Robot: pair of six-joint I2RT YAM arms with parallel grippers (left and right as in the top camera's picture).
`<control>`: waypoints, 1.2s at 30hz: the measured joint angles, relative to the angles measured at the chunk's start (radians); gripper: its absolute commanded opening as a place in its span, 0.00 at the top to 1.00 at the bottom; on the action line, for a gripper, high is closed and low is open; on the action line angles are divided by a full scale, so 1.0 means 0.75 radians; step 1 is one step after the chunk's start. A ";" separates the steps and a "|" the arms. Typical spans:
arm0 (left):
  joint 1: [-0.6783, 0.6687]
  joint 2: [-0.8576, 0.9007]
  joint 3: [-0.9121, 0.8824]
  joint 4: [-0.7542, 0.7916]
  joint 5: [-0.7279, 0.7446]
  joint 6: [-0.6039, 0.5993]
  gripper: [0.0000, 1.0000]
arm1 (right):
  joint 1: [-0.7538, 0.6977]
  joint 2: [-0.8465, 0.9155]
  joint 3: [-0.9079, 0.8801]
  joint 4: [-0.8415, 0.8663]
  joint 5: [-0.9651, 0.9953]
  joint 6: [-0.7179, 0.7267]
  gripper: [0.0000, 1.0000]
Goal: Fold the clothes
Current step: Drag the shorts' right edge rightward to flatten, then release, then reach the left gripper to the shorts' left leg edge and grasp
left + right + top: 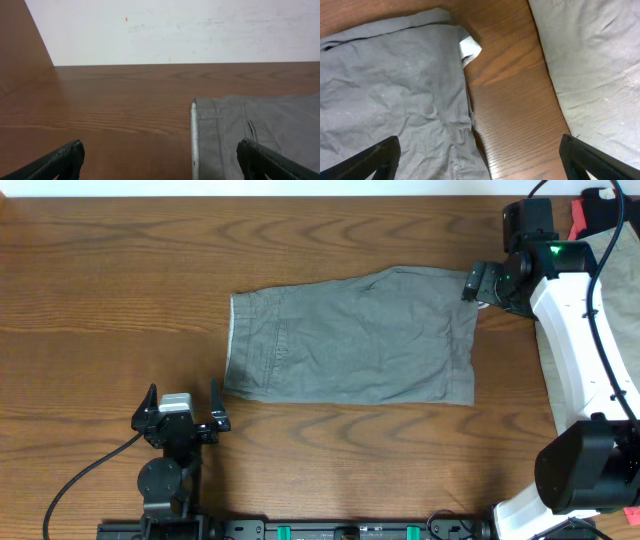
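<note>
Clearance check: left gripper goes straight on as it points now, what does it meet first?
Mostly bare wooden table. The left gripper is open; its finger nearest the medium grey woven shorts might clip their waistband edge; depth unclear.

White right arm (572,340), black left gripper (168,472), seemingly green LED (556,250)

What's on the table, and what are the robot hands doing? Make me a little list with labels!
Table: brown wood
Grey shorts: lying in the middle of the table, a bit wrinkly
Pale garment: at the table's right side, partly out of view
Left gripper: open and empty, in front of the shorts' left end, not touching them
Right gripper: open and empty, by the shorts' far right corner
</note>
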 measured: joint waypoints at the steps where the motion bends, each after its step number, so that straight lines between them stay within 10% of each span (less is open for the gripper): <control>1: 0.000 0.000 0.000 0.001 0.000 0.000 0.02 | 0.000 0.000 0.000 0.000 0.001 0.000 0.01; 21: 0.000 0.104 0.134 -0.155 0.328 -0.181 0.02 | 0.000 0.000 0.000 -0.001 0.003 0.002 0.01; 36: -0.001 1.655 1.439 -1.103 0.411 -0.038 0.02 | 0.000 0.000 -0.001 -0.001 0.004 0.004 0.01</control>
